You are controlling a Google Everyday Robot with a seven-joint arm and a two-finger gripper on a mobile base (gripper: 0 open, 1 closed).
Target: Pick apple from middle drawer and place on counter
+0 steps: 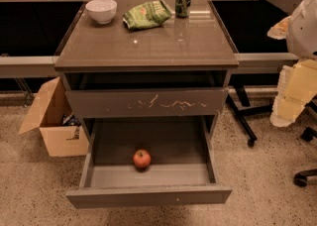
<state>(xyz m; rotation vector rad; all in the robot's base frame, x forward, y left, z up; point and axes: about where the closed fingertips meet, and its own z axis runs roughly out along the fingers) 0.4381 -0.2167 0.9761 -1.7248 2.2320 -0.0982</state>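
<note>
Apple [142,158], small and red with a yellowish patch, sits alone on the floor of the middle drawer [148,196], near the front panel and about midway between the side walls. That drawer is pulled far out, so the fruit lies in the open and can be reached from above; nothing touches it.

Above it is another grey drawer front [148,102] marked with pale scratches. It covers the back part of the open drawer, which I judge leaves the front half as the way in.

The counter [148,46] is the glossy grey-brown top of the cabinet. At its far edge stand a white bowl [101,10], a crumpled green snack bag [147,14] and a drink can [183,0], well apart from the near half, which looks like the likely spot to set the fruit down.

My gripper [292,96] shows as a cream-yellow shape at the right edge of the view, off to the side of the cabinet, well above its top and well apart from the fruit. It holds nothing that I can see, and it is spread wide.

A cardboard box [49,121] stands on the floor left of the cabinet, and dark chair legs [245,116] are to the right. I judge that the pick has not yet begun.
</note>
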